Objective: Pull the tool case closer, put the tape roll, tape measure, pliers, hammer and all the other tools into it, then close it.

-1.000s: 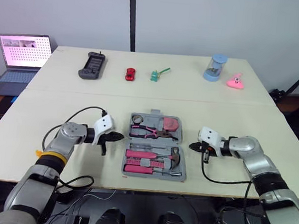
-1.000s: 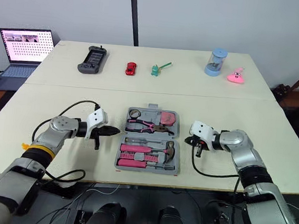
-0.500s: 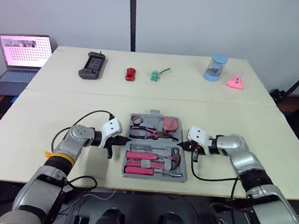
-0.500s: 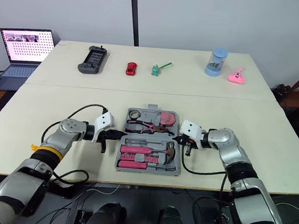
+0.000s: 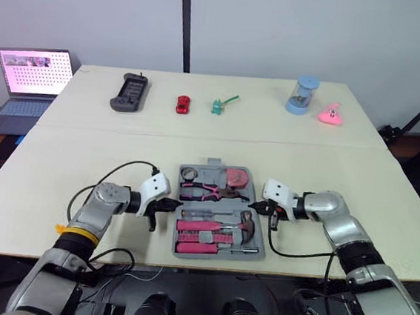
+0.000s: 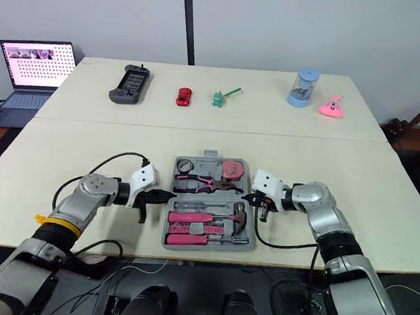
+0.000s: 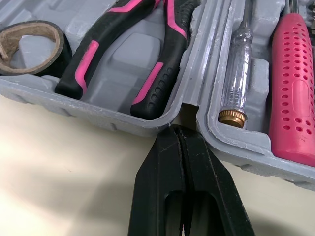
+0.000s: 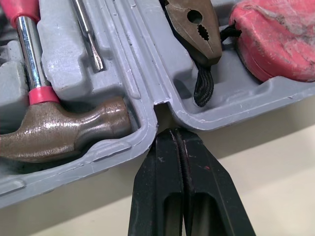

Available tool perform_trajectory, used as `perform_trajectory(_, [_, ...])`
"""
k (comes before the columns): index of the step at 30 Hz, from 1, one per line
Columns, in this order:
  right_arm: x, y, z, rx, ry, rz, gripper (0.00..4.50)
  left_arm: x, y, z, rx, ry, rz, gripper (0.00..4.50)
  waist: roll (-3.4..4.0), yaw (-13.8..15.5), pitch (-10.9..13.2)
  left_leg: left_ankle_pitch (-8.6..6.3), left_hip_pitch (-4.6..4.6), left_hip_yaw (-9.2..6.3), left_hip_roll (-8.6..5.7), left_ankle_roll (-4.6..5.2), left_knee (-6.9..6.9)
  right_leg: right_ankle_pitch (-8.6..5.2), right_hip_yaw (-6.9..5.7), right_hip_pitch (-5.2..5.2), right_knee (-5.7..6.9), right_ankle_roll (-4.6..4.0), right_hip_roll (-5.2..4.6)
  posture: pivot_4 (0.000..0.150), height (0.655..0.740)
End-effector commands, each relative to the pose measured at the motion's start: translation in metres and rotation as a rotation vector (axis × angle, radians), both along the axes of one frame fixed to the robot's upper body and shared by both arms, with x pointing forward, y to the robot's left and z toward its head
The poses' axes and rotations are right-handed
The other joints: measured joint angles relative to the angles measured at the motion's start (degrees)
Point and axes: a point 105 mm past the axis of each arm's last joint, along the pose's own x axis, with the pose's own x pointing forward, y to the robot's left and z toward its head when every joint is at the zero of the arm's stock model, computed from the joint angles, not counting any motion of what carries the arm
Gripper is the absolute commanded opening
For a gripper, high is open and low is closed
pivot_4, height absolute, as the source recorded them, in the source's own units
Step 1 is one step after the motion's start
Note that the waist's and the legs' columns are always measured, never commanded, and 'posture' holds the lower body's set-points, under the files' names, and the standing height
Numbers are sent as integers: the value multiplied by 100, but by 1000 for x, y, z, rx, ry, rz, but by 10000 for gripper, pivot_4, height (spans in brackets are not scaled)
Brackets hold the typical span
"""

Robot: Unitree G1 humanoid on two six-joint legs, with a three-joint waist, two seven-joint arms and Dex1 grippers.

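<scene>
Near the front edge of the table (image 5: 357, 179) the grey moulded-plastic tool case (image 6: 205, 246) lies open. Its far half holds the tape roll (image 7: 29, 46), pink-and-black pliers (image 7: 133, 54) and red tape measure (image 8: 280, 39); the near half holds the scuffed steel hammer (image 8: 54, 128), a clear-handled screwdriver (image 7: 236, 83) and a dimpled pink handle (image 7: 295, 88). The left gripper (image 7: 181, 142) and right gripper (image 8: 172, 137) are pinched closed on nothing, with tips at the hinge notches on either side.

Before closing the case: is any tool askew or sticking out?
Nothing stands out. Tape roll, pliers, tape measure and hammer each lie in their recesses of the tool case. The shut left claw and right claw sit at its hinge gaps.
</scene>
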Motion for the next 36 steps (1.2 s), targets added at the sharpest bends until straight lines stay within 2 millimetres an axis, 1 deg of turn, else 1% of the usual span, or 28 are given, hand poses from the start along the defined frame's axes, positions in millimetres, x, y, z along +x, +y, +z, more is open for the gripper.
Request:
perform_trajectory(1, [-14, 23, -2, 46, 34, 84, 641, -6, -14, 6, -25, -21, -41, 0, 0, 4, 0, 0, 0, -1, 0, 0, 0, 0, 0, 0, 0, 0, 0, 1500, 6753])
perform_trajectory(9, [-21, 24, -5, 33, 64, 83, 641, -7, -11, 1, -5, -19, -13, 0, 1, 7, -2, 0, 2, 0, 0, 0, 0, 0, 0, 1, 0, 0, 0, 1500, 6753])
perform_trajectory(16, [-20, 18, -8, 16, 66, 63, 641, -8, -11, 0, 0, -10, -12, 0, 0, 7, -3, 0, 4, 0, 0, 0, 0, 0, 0, 2, 0, 0, 1, 1500, 6753])
perform_trajectory(18, [-17, 15, -7, 8, 52, 50, 641, -6, -7, -1, 12, -14, 3, 0, 0, 7, -3, 0, 4, 0, 0, 0, 0, 0, 0, 3, 0, 0, 1, 1500, 6753])
perform_trajectory(19, [-15, 13, -6, 5, 39, 42, 641, -5, -4, -1, 22, -17, 15, 0, 0, 8, -3, 0, 4, 0, 0, 0, 0, 0, 0, 3, 0, 0, 1, 1500, 6753])
perform_trajectory(22, [-6, -2, 2, -2, -1, -12, 641, 5, 16, 3, 32, -33, 93, 0, 0, 2, -3, 0, 6, 1, 0, 0, 0, 0, 0, 4, 0, 0, 1, 1500, 6753])
perform_trajectory(25, [-3, -21, 8, -14, -5, -58, 641, 10, 38, 10, 46, -52, 147, 0, 0, -1, -3, 3, 6, 0, 1, -4, 0, 0, 0, 4, 1, -1, 2, 1500, 6753])
perform_trajectory(27, [-3, -29, 10, -17, 0, -78, 641, 12, 48, 13, 48, -60, 169, 0, 0, 2, -3, 3, 6, 0, 1, -5, 0, 0, 0, 3, 2, -1, 2, 1500, 6753])
perform_trajectory(28, [-2, -36, 12, -13, 2, -101, 641, 13, 55, 17, 44, -67, 191, 0, 0, 3, -3, 3, 6, 0, 1, -5, 0, 0, 0, 3, 2, -1, 2, 1500, 6753])
perform_trajectory(29, [0, -41, 19, 36, 6, -139, 641, 15, 63, 24, 9, -72, 226, 0, 0, 3, -2, 2, 6, 1, 1, -4, 0, 0, 0, 3, 2, -1, 1, 1500, 6753])
perform_trajectory(30, [4, -44, 30, 124, 12, -184, 2992, 18, 68, 34, -53, -73, 263, 0, -1, 15, 0, 2, 6, 1, 1, -4, 0, 0, 0, 3, 2, -1, 1, 1500, 6753])
perform_trajectory(32, [6, -50, 46, 235, 23, -232, 8571, 19, 66, 57, -193, -75, 275, 0, -1, 33, 0, 2, 3, -1, 3, -4, 1, 0, 0, 3, 2, -1, -1, 1500, 6753])
perform_trajectory(34, [6, -51, 58, 318, 45, -257, 18301, 14, 58, 67, -254, -72, 238, 0, -1, 36, 0, 2, 1, -3, 15, -4, 2, 0, 0, 4, 2, -1, -4, 1500, 6753])
perform_trajectory(36, [8, -51, 67, 401, 75, -298, 28699, 2, 40, 73, -303, -55, 155, 0, -1, 21, 0, 3, 1, -2, 16, -4, 2, 0, 0, 4, 2, -1, -5, 1500, 6753])
